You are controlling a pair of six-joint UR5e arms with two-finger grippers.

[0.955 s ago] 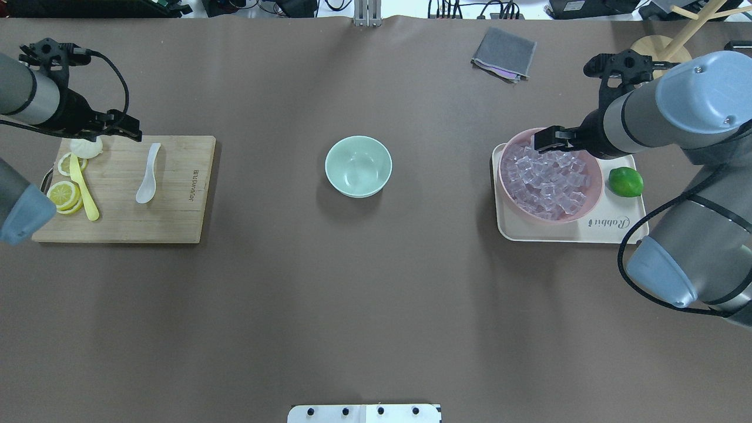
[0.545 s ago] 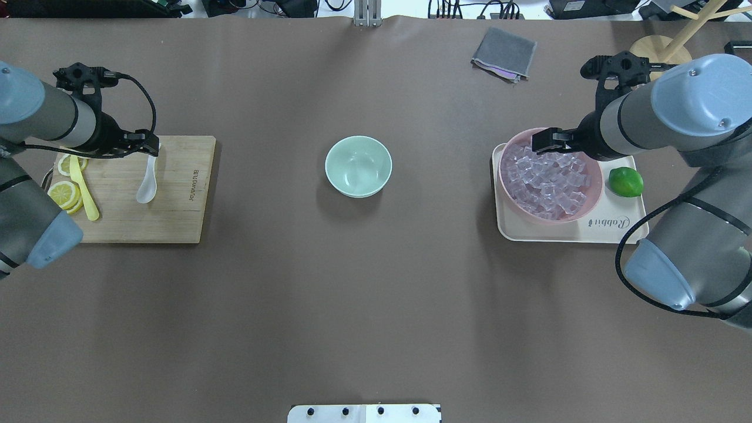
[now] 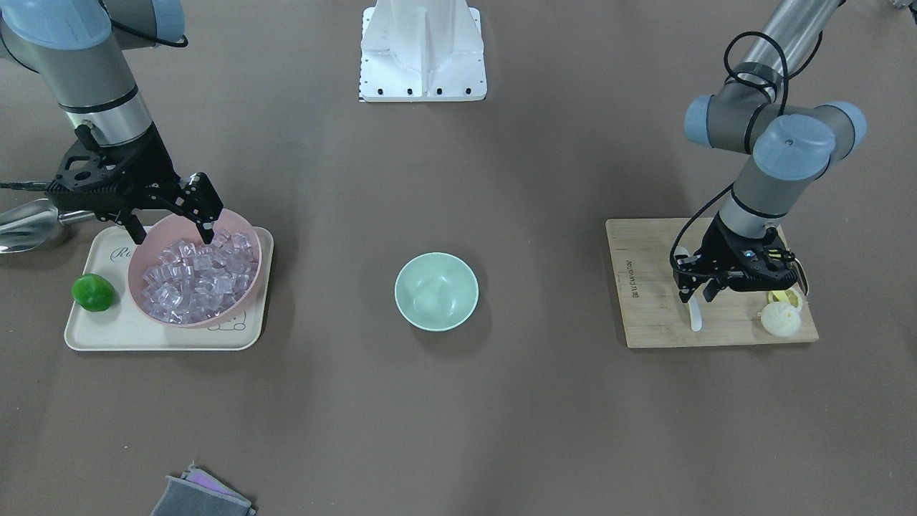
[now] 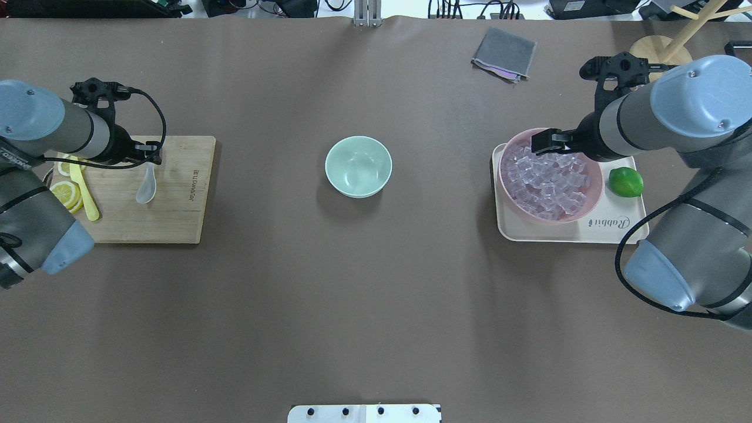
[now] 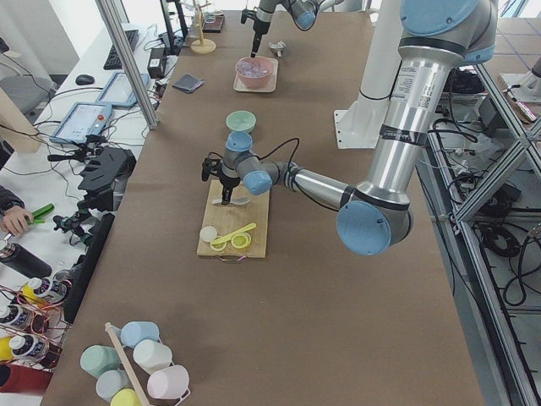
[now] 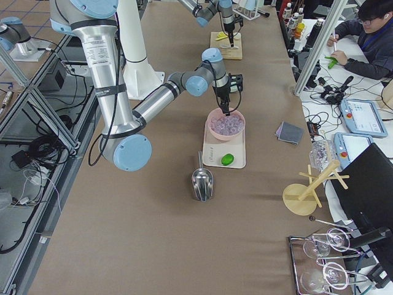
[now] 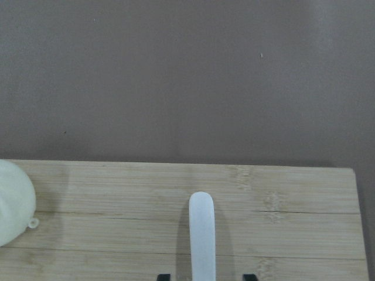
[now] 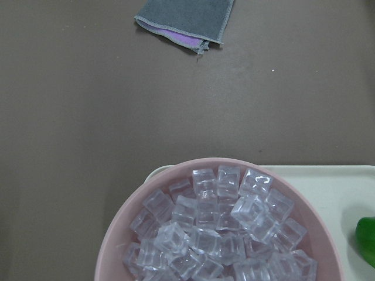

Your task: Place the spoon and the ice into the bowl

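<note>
The spoon [image 4: 146, 189] lies on a wooden board [image 4: 176, 217] on the brown table [image 4: 376, 294]; left claw [image 3: 696, 295] closing, right claw [image 3: 174, 235] open.

Lime [image 4: 625, 181] on tray [image 4: 564, 232] beside pink bowl [image 4: 598, 187]; grey cloth [image 4: 504, 53] well apart; lemon slices [image 4: 63, 192], yellow utensil [image 4: 87, 200] on cutting board [image 4: 170, 217].

spoon [image 7: 202, 240] scoop cut off at wrist view's bottom edge, lime [image 8: 367, 240] half cropped

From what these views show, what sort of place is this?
Most likely a robotics lab staged as a kitchen: left arm and right arm at one table, an operator near a tablet, props like a cutting board and ice.
</note>
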